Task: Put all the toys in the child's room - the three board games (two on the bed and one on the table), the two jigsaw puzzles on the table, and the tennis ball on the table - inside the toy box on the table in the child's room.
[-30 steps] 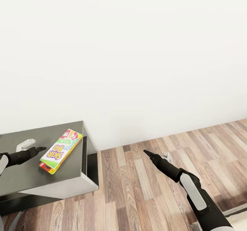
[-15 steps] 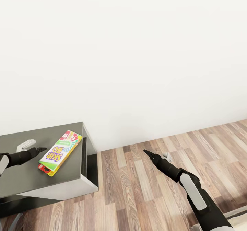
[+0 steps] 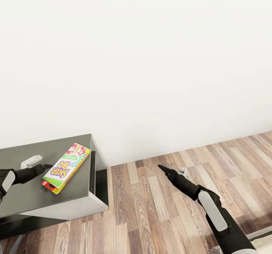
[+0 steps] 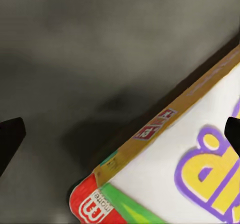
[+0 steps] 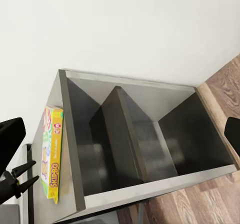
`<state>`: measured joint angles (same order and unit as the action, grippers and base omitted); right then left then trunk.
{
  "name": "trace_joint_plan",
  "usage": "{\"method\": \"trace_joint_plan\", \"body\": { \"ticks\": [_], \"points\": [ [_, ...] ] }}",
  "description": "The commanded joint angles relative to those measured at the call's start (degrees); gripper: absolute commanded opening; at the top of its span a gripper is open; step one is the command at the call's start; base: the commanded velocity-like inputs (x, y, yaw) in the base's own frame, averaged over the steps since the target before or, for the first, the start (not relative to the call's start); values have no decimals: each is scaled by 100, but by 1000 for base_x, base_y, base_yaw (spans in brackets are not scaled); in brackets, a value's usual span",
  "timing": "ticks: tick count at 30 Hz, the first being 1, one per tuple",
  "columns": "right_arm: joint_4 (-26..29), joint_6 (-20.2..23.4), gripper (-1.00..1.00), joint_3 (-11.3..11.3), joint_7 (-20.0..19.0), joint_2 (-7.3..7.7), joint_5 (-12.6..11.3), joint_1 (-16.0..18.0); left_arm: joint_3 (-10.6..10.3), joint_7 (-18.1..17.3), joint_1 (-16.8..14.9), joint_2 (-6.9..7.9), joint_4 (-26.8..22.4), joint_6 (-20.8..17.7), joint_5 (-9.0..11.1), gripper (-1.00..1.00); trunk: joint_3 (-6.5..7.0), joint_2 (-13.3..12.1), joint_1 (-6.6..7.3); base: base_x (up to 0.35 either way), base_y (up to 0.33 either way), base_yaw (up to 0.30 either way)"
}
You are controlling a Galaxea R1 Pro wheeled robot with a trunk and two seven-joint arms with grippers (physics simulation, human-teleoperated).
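Note:
One board game [image 3: 67,167], a flat yellow-and-red box with purple lettering, lies on the dark grey top of a low cabinet [image 3: 26,193]. My left gripper [image 3: 48,167] hovers open just above the cabinet top at the box's near corner. In the left wrist view the box corner [image 4: 190,174] sits between the spread fingers. My right gripper [image 3: 160,167] hangs open over the wooden floor, to the right of the cabinet and apart from it. The right wrist view catches the box [image 5: 51,151] and the left gripper [image 5: 22,180]. The toy box, table, jigsaw puzzles and tennis ball are out of view.
The cabinet stands against a plain white wall, its right side showing open dark compartments [image 5: 145,144] split by a divider. Wooden floor [image 3: 158,208] stretches to the right of it.
The left gripper has sunk a little lower beside the box's corner. The right arm has held still.

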<state>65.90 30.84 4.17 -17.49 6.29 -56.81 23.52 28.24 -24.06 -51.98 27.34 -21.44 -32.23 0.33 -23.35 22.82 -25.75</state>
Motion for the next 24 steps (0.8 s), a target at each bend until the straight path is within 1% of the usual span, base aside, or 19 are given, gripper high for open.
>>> {"method": "trace_joint_plan", "body": {
  "ticks": [1,8,20,24],
  "points": [
    [2,18,100,5,0,4,-23,3,40,7,-5,-6,-4,-50,3,100,-11,10,-3,0,0,0],
    [2,18,100,5,0,4,-23,2,41,78,-5,-42,-2,-47,10,100,-29,10,-3,0,0,0],
    [2,18,100,5,0,4,-23,3,40,12,-5,-85,6,-61,23,100,-66,10,-3,0,0,0],
    [2,18,100,5,0,4,-23,2,41,-91,-5,-107,8,-65,26,100,-78,10,-3,0,0,0]
  ]
}}
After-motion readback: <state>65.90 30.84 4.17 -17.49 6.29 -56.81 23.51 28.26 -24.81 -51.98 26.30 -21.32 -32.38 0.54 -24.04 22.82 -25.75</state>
